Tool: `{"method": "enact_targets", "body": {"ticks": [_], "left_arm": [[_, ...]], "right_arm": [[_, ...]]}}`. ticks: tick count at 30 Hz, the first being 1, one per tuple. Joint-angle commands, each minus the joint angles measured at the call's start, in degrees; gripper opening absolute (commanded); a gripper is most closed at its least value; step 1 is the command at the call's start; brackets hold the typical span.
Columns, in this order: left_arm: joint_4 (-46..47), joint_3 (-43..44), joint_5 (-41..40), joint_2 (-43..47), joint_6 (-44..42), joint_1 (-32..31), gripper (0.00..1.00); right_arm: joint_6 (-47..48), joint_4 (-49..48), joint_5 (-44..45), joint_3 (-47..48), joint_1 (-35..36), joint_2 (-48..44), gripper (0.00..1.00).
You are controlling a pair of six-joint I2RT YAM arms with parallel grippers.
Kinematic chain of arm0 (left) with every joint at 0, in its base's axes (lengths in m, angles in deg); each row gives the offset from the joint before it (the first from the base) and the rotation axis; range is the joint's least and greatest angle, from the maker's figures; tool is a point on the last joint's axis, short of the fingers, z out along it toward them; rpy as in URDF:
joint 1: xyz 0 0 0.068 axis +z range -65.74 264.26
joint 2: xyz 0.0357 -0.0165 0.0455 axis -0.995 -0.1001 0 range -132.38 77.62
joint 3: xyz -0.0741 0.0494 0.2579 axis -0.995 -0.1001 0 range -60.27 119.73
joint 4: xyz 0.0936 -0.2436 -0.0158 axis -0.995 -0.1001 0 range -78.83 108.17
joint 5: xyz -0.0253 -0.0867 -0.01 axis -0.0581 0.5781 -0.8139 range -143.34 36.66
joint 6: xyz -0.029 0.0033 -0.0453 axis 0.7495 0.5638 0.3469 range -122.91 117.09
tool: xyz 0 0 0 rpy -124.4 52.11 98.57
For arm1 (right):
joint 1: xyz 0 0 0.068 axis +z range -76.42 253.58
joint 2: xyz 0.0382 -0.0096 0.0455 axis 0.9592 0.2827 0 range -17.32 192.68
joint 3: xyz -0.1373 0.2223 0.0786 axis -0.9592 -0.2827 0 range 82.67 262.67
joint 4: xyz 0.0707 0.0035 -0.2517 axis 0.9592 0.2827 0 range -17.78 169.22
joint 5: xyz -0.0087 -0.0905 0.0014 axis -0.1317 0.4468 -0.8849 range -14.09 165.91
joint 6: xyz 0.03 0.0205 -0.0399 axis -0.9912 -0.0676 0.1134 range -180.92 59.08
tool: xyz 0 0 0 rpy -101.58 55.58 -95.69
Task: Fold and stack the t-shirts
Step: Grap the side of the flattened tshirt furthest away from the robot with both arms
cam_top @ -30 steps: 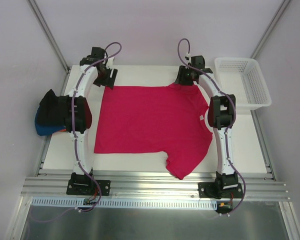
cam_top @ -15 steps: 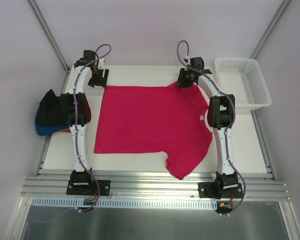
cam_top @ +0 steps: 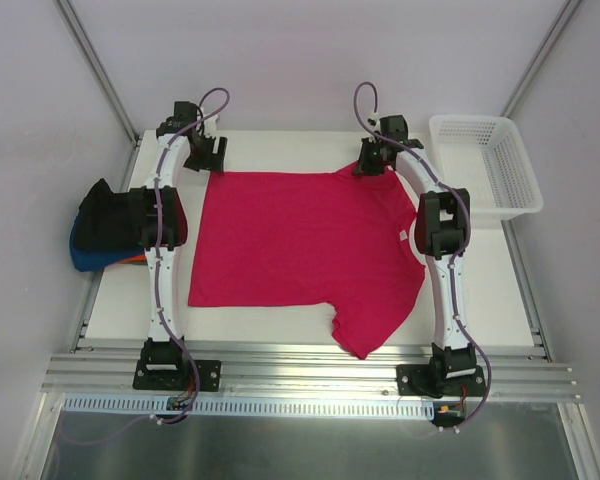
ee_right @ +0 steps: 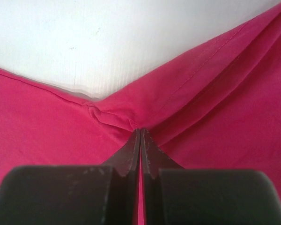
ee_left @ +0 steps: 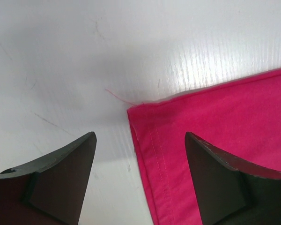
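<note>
Fingers (ee_left: 61, 178) of the left gripper (ee_left: 139, 137) are held wide apart over the white table (cam_top: 480, 290). The far hem corner of the crimson-pink t-shirt (cam_top: 300, 240), with a loose thread at it, is seen in the gap between them, nearer the left-hand finger. The shirt is spread flat between the two arms. The right gripper (ee_right: 140, 133) is closed tight, and a small pucker of cloth at the sleeve seam is pinched at its fingertips. A black t-shirt (cam_top: 100, 210), a blue t-shirt (cam_top: 80, 255) and an orange t-shirt (cam_top: 129, 260) are heaped well outside the left fingers. A white mesh basket (cam_top: 485, 165) is set beyond the right fingers, apart from the cloth.
</note>
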Motion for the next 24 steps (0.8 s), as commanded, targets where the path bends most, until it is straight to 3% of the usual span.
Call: {"method": "enact_targets", "body": {"ticks": [1, 6, 11, 20, 23, 24], "left_arm": [[1.6, 3.3, 2.3, -1.5, -0.5, -0.1, 0.76], [1.7, 3.5, 3.9, -3.3, -0.7, -0.3, 0.65], [2.1, 3.9, 3.9, -4.3, -1.4, -0.7, 0.47], [4.1, 5.3, 1.8, -5.2, -3.2, -1.1, 0.35], [4.3, 5.6, 2.4, -5.4, -4.1, -1.5, 0.12], [4.3, 5.8, 2.5, -5.5, -4.2, -1.4, 0.00]], "right_arm": [[0.4, -0.6, -1.2, -0.6, 0.4, -3.0, 0.01], [0.5, -0.2, -0.8, -1.1, 0.4, -3.6, 0.01], [0.6, -0.2, -0.8, -1.1, 0.3, -3.5, 0.01], [0.8, 0.0, -1.1, -1.8, 0.1, -3.7, 0.00], [1.1, 0.0, -0.9, -2.1, 0.0, -3.7, 0.00], [1.2, -0.1, -0.8, -2.0, -0.1, -3.7, 0.00]]}}
